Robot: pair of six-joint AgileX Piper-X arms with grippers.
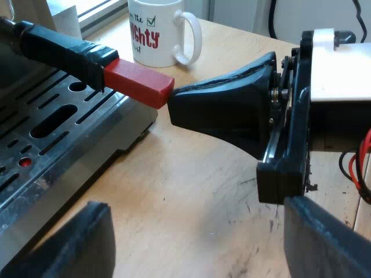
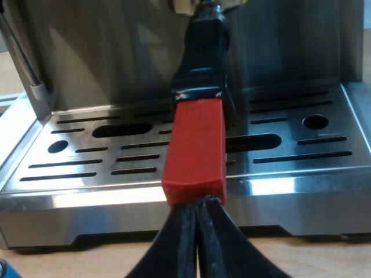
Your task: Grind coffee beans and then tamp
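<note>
Bulk first: the espresso machine [image 2: 290, 52] stands on the counter [image 1: 191, 191], with a mug [image 1: 159, 32] near its corner. The holder's dark handle [image 2: 203, 52] juts from the machine's front over the slotted tray [image 2: 313, 139], so it looks locked in. Your right hand [image 2: 196, 223] is clenched on nothing, its tips butting the red end [image 2: 196, 145]. To work the handle you will likely need to spread those fingers and take the red end squarely; closed tips may slip off. Your left hand [image 1: 197, 226] hangs released above the counter, nearby; leave it clear of the handle.
</note>
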